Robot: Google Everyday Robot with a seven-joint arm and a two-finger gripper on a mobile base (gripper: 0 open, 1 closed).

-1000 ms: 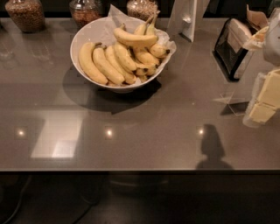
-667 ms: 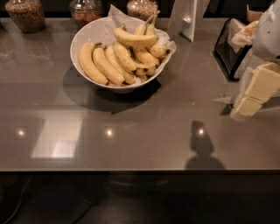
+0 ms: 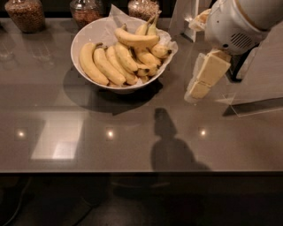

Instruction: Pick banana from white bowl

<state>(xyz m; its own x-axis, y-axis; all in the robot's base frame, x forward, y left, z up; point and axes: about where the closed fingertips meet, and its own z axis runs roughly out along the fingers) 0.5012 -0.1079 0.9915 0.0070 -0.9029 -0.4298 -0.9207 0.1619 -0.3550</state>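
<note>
A white bowl (image 3: 84, 39) stands on the dark counter at the back left, lined with crinkled white paper (image 3: 114, 15) at its far rim. It holds several yellow bananas (image 3: 116, 59); one banana (image 3: 135, 40) lies across the top of the pile. My gripper (image 3: 197, 90), cream-coloured, hangs from the white arm (image 3: 236, 22) at the right. It is above the counter, just right of the bowl and apart from it, and holds nothing that I can see. Its shadow (image 3: 164, 121) falls on the counter in front of the bowl.
Three glass jars of brown food stand along the back edge (image 3: 25, 14) (image 3: 85, 11) (image 3: 142, 8). A white upright stand (image 3: 183, 17) is behind the bowl's right side. A dark box (image 3: 242, 70) sits behind my arm. The counter's front edge (image 3: 132, 172) runs across the lower view.
My arm and gripper have moved left and further into view, closer to the bowl. The shadow on the counter has moved left with them. The bowl and bananas have not moved.
</note>
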